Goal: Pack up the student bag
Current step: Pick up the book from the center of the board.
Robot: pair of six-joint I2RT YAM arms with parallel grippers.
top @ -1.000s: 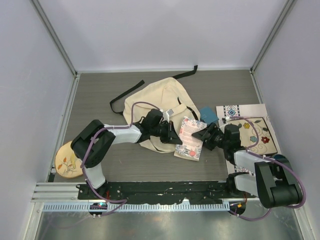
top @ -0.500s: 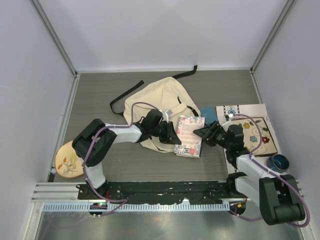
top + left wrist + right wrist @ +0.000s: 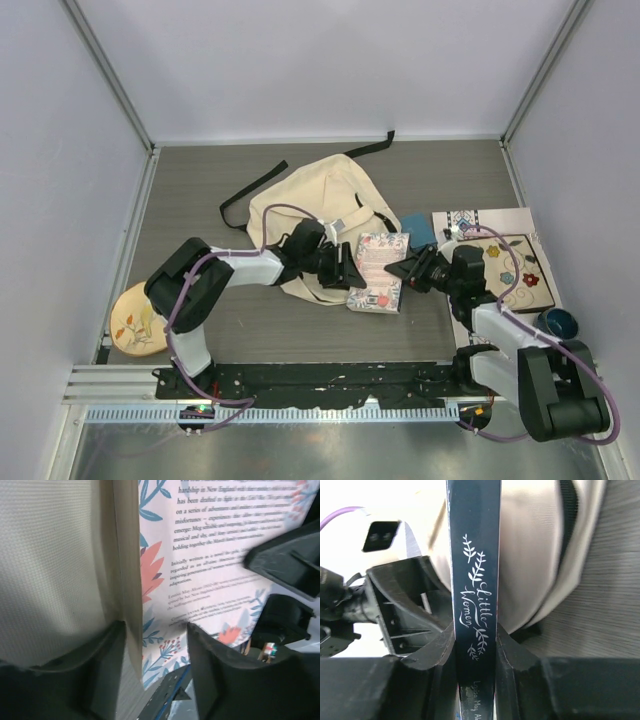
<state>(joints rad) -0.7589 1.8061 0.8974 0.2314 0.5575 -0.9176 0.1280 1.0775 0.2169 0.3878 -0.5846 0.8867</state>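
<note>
The cream student bag [image 3: 320, 205] lies in the middle of the table with its black straps spread out. Against its right side lies a floral-covered book [image 3: 378, 272]. My right gripper [image 3: 404, 270] is shut on the book's dark spine [image 3: 472, 580], which reads "Little Women"; a finger presses on each side. From the bag side, my left gripper [image 3: 346, 272] stands open around the book's opposite corner [image 3: 150, 645], its fingers [image 3: 210, 670] apart with a gap beside the page edge. Bag fabric [image 3: 50, 570] fills the left of the left wrist view.
A flower-patterned board [image 3: 508, 265] on a white sheet lies to the right, with a dark blue bowl [image 3: 556, 322] near it. A teal item [image 3: 416, 226] sits by the bag. An oval floral wooden plate [image 3: 135, 318] rests at the left edge.
My right gripper has closed onto the book's spine. My left gripper has opened from shut. The book has tipped up slightly toward the bag.
</note>
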